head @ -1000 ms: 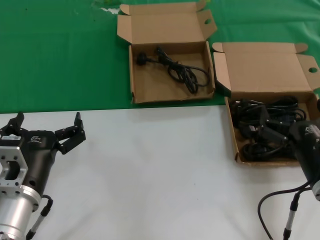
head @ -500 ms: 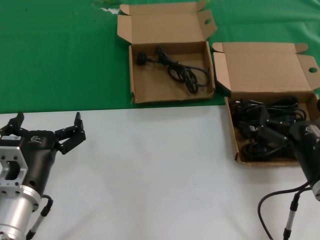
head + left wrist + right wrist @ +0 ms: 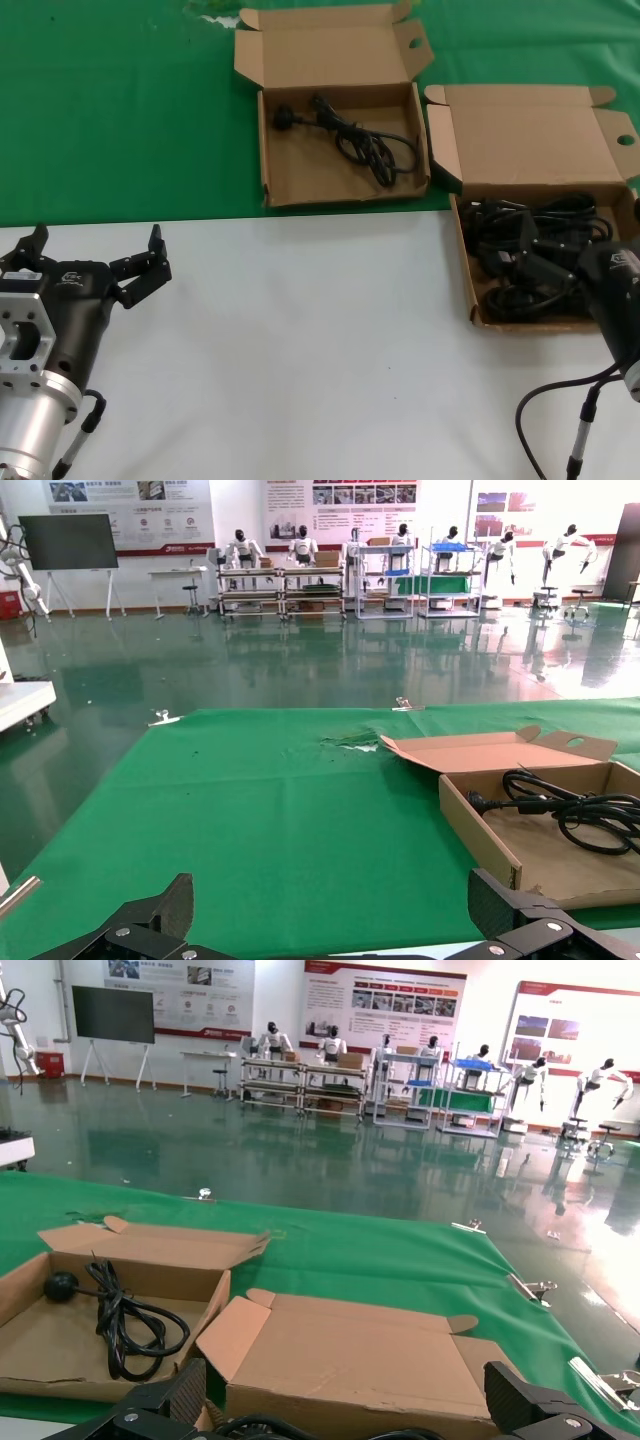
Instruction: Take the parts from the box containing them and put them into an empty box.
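Note:
The box containing the parts (image 3: 540, 135) lies at the right with its plain lid open, and it is crowded with coiled black cords (image 3: 545, 215). My right gripper (image 3: 605, 245) hovers over that box's near right part, open, with nothing between its fingers. In the right wrist view the cords (image 3: 250, 1428) show just below the right gripper (image 3: 350, 1415). The other box (image 3: 300, 170), left of it and farther back, holds one cord (image 3: 365, 140). My left gripper (image 3: 93, 252) rests open at the near left, far from both boxes.
A green cloth (image 3: 120, 110) covers the far half of the table, and the near half is white tabletop (image 3: 300, 340). The right arm's cable (image 3: 560, 400) loops over the near right corner. The left wrist view shows the cloth and the nearer box wall (image 3: 480, 830).

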Robot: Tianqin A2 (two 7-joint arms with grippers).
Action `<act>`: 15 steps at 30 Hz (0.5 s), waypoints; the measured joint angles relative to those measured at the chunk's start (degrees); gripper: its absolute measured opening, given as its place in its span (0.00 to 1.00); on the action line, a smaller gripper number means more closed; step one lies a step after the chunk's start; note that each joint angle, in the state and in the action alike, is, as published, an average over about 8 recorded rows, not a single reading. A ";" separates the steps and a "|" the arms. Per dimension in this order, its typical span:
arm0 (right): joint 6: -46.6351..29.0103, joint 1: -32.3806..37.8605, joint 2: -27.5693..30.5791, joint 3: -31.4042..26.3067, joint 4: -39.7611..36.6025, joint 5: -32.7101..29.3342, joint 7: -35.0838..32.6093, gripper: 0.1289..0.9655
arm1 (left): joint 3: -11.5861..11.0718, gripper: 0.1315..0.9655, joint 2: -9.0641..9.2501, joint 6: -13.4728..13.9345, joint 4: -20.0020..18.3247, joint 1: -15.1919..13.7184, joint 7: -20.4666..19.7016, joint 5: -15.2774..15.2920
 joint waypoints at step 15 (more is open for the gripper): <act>0.00 0.00 0.00 0.00 0.00 0.00 0.00 1.00 | 0.00 1.00 0.00 0.00 0.00 0.00 0.00 0.00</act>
